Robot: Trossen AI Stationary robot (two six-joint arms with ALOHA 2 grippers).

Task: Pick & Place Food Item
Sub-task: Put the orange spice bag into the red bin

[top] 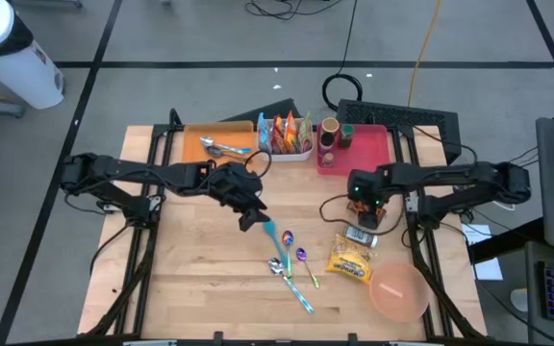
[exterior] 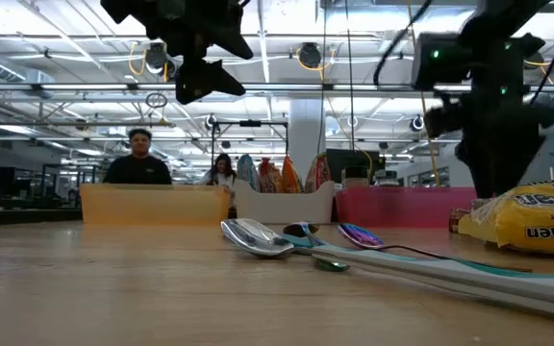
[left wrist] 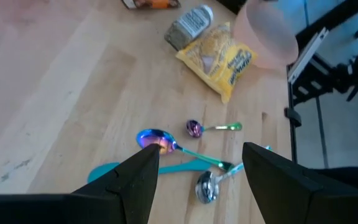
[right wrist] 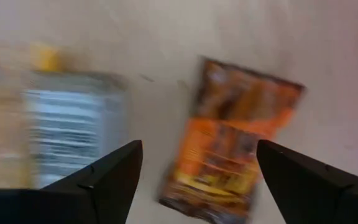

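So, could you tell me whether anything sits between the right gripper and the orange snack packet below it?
Nothing visible does. The right gripper stands open directly above the orange snack packet, with bare wooden table around it. The grey-labelled bottle lies beside it, not across it.

Pale matt wood table (top: 200, 269) — glossy metal spoons (exterior: 258, 237), two iridescent — crinkly shiny plastic ramen packet (top: 350, 259).

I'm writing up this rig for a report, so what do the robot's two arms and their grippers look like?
Both arms are dark, nearly black, jointed links with thin black cables along them. The left gripper ends in two blunt black wedge-shaped fingers. The right gripper has matching fingers, and a small green light glows near its wrist.
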